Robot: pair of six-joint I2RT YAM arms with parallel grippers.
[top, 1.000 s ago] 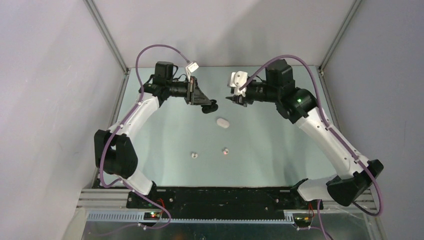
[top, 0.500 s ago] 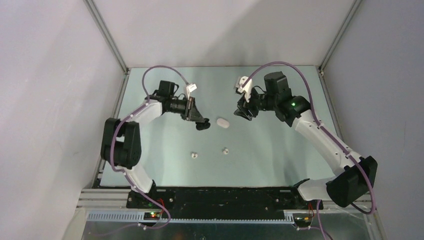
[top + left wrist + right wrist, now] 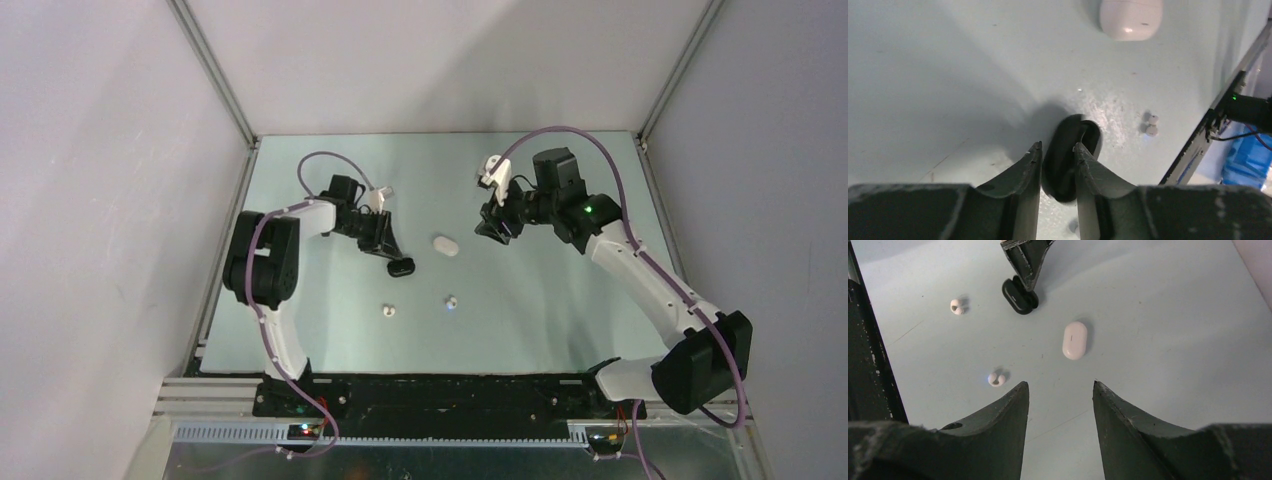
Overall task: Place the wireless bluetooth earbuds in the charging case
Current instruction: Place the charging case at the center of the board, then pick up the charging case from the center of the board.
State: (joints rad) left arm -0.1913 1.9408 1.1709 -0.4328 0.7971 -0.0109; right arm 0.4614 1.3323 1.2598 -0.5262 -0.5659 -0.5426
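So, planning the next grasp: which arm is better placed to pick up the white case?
Right. The right gripper is open and empty, facing the white case; the left gripper is letting go of the black case.

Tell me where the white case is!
In the top view, the white case lies on the table, right of the black case at the left hand's fingertips and left of the right hand.

A pale green table (image 3: 540,330) lies under soft, even light. Plain grey walls (image 3: 100,150) close it on three sides, with aluminium posts (image 3: 213,72) at the back corners. A black plate (image 3: 440,392) runs along its near edge.
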